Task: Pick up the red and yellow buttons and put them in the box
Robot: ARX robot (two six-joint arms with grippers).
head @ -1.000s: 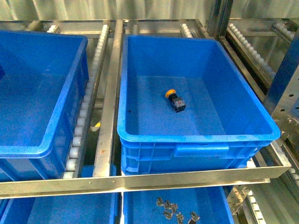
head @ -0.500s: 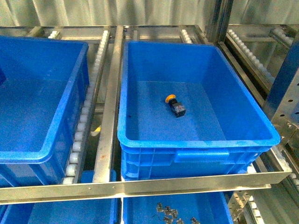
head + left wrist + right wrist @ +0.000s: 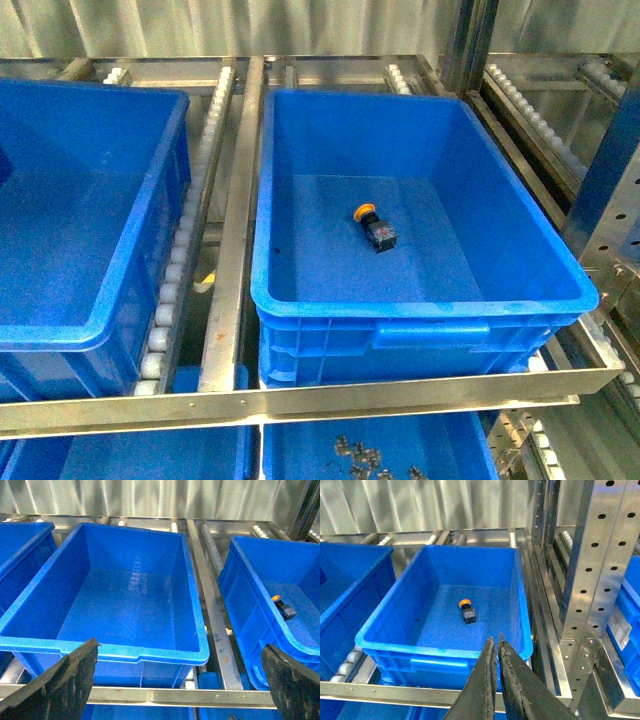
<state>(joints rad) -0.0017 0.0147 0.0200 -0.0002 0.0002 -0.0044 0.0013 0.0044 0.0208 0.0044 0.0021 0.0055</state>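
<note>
One yellow button lies on its side near the middle of the box floor, cap toward the far wall and black body toward the near rim. The right jaws are pressed together with nothing between them, on the near side of the box. The button lies well beyond their tips, past the near rim. The left jaws stand spread wide and empty, facing the neighbouring blue crate. The button is well apart from them, in the box beside that crate.
</note>
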